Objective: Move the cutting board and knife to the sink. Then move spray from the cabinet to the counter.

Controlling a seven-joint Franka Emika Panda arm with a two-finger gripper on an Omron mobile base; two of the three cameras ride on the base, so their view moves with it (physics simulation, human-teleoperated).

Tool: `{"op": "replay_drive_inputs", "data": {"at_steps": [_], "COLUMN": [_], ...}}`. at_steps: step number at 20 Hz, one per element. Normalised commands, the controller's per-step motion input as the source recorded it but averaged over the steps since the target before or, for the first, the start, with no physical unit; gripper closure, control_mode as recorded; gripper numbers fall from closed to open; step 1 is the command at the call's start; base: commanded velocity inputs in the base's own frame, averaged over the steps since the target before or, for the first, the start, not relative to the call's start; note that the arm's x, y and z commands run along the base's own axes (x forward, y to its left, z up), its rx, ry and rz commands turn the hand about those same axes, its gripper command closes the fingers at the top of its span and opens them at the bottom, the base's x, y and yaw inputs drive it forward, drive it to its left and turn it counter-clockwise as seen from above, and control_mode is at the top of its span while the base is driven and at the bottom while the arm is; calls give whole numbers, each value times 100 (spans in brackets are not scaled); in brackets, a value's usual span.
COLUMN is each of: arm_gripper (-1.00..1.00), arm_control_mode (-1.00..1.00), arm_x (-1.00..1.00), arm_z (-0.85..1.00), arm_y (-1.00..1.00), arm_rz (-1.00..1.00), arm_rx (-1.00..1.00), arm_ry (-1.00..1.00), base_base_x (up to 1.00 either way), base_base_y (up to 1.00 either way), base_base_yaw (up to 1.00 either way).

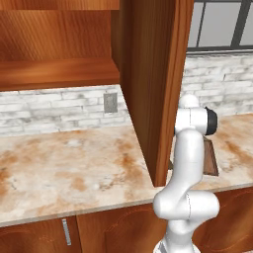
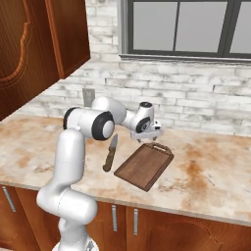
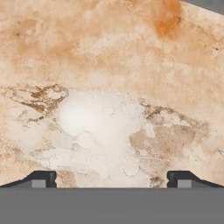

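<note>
The dark-brown cutting board [image 2: 144,166] lies on the counter [image 2: 206,181], its handle loop toward the wall. One edge of the cutting board [image 1: 211,157] peeks out behind my arm. The knife [image 2: 111,153] lies just left of the board, blade pointing at the wall. My gripper [image 2: 156,132] hangs over bare counter just past the board's handle end, pointing down. Its fingertips [image 3: 43,178] stand wide apart, open, with bare counter [image 3: 100,65] between them. The cabinet [image 1: 59,74] stands open above the counter [image 1: 74,163], its plank shelves bare where visible. The sink and the spray are out of view.
The open cabinet door [image 1: 158,74] juts out over the counter, close to my arm's left side. A brick wall with an outlet [image 1: 110,103] and a window [image 2: 181,27] runs behind. Low cabinets [image 2: 147,225] sit under the counter's front edge.
</note>
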Motion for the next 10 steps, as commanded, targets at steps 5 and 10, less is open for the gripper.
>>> {"op": "replay_drive_inputs", "data": {"at_steps": [5, 10], "arm_gripper": [-100, -100], "arm_control_mode": [-100, -100], "arm_x": [-48, -58], "arm_z": [-44, -46], "arm_y": [-27, -29], "arm_rz": [-3, -4], "arm_rx": [0, 0], "arm_ry": [3, 0], "base_base_x": [0, 0], "base_base_y": [0, 0], "base_base_yaw": [0, 0]}}
